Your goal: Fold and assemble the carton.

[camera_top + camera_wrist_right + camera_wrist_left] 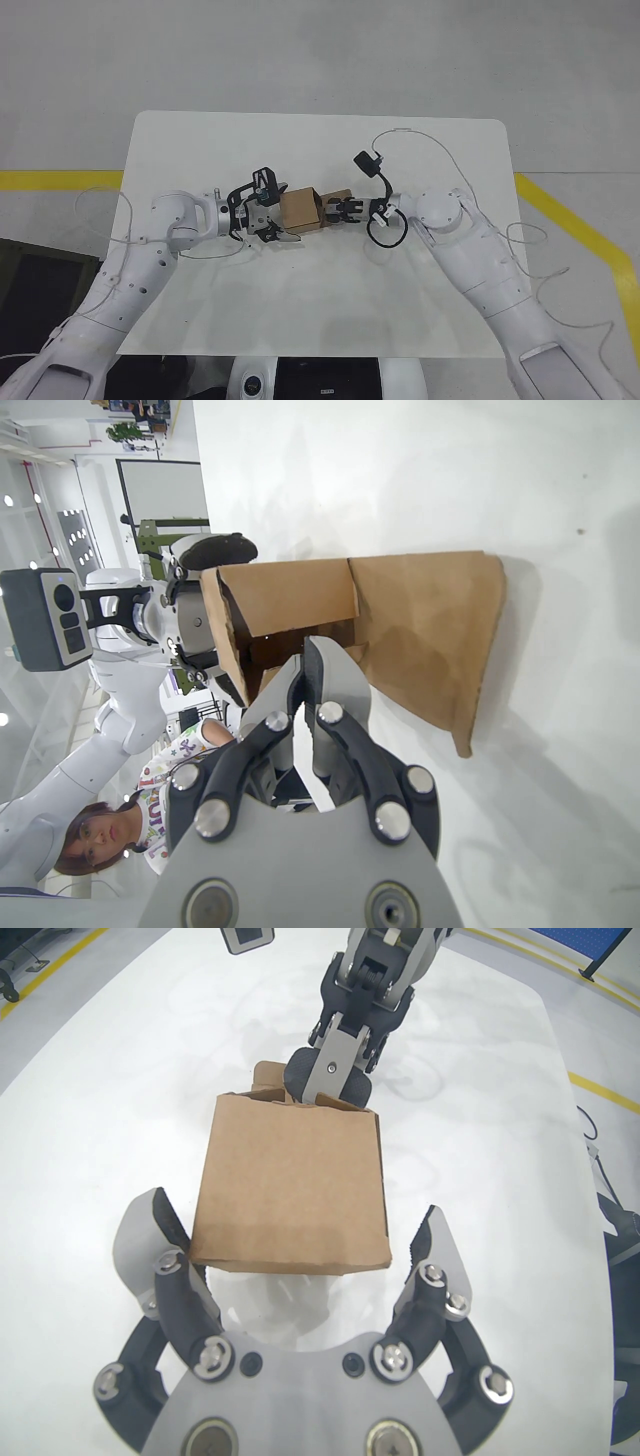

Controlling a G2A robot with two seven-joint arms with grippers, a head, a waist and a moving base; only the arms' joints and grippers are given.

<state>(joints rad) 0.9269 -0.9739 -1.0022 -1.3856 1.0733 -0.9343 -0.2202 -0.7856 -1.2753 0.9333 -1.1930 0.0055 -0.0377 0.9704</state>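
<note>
My left gripper (295,1220) was spread wide with the carton (290,1188) between its fingers, one pad touching a near corner. My right gripper (306,660) was clenched, tips poking into the carton's open far end. The carton was held up above the table (320,300).

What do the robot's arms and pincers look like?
The left arm and right arm are smooth, white and rounded, with thin white cables trailing beside them. The left pincer and right pincer each have two silver metal fingers with black rubbery pads, black links and shiny round screws.
</note>
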